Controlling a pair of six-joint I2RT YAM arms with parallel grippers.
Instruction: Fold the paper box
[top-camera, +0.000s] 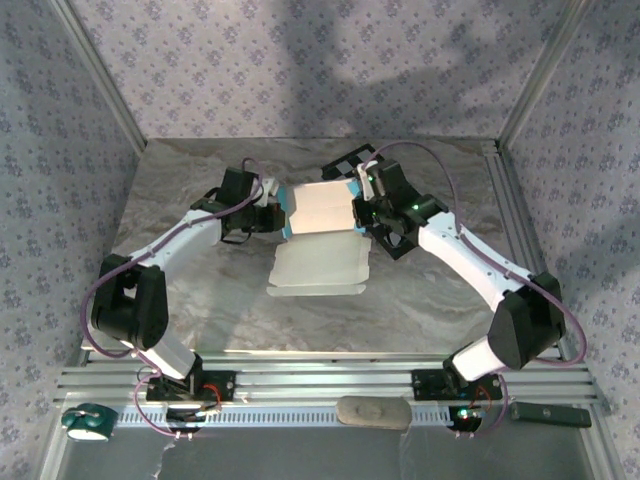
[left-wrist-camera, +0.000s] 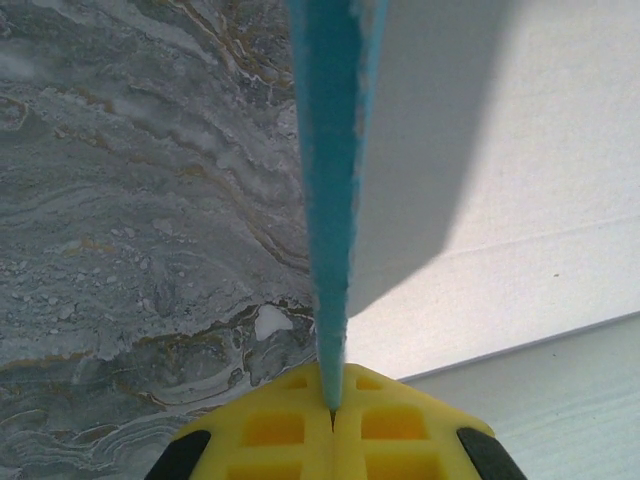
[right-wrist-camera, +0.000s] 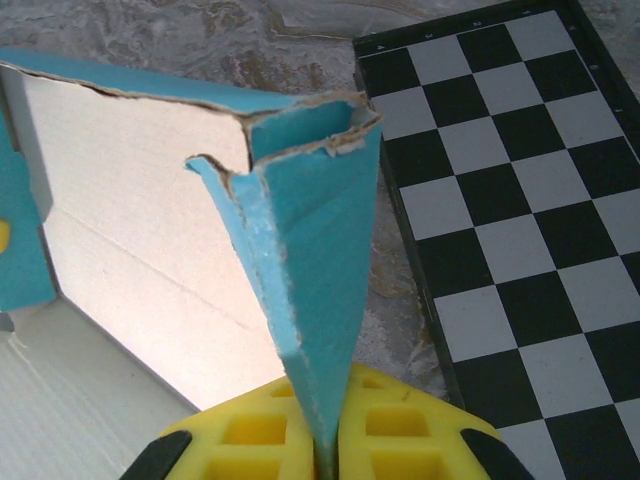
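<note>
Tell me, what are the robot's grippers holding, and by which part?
Both hold the paper box. The left gripper pinches the edge of its left side flap; the right gripper pinches its folded right side flap.

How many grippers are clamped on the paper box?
2. The left gripper pinches the paper box's left wall; the right gripper pinches its right corner flap, beside the checkerboard.

Turquoise paper box (right-wrist-camera: 300, 230) in right claw (right-wrist-camera: 328, 445)
</note>
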